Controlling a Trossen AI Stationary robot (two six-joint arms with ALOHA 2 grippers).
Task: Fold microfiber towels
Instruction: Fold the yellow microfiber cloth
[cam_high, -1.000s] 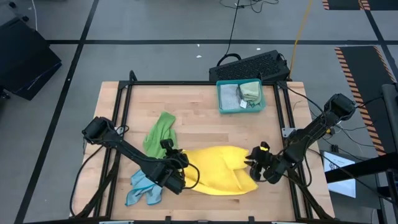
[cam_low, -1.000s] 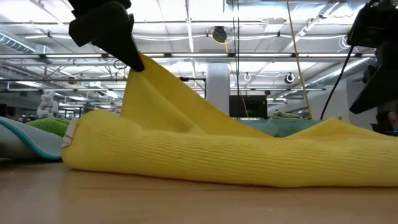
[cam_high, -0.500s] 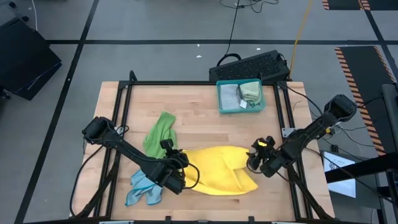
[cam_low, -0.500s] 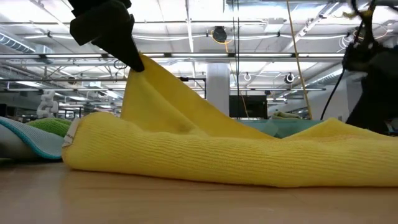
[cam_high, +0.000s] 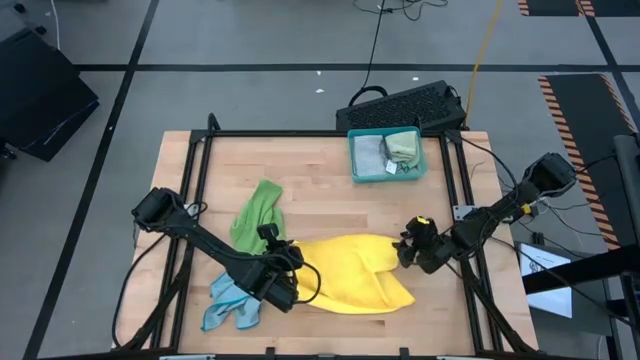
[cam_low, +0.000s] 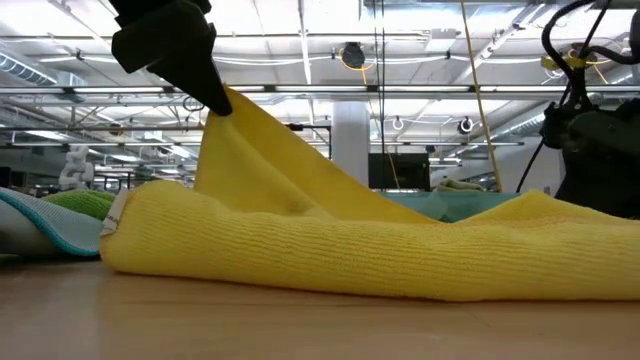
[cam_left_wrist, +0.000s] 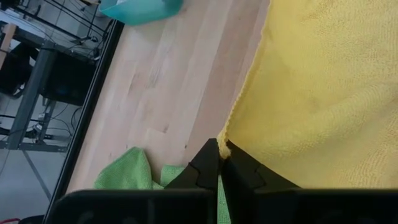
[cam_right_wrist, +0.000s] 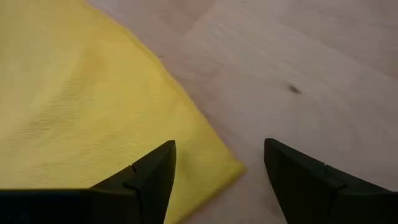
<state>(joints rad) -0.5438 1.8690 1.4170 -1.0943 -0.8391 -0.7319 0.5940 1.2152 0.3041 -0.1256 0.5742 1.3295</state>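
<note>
- You are mid-fold on the yellow towel, lying near-centre on the table.
- Your left gripper is clamped on its left edge, lifted.
- Your right gripper hangs over the right corner, fingers apart, holding nothing.
- Next, probably re-grip that corner.
- Only the left wrist view shows the pinch itself.

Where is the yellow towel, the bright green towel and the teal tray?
yellow towel (cam_high: 350, 272): high view, middle of the cloth.
bright green towel (cam_high: 256, 210): high view, middle of the bunched cloth.
teal tray (cam_high: 387, 177): high view, its near rim.
</note>
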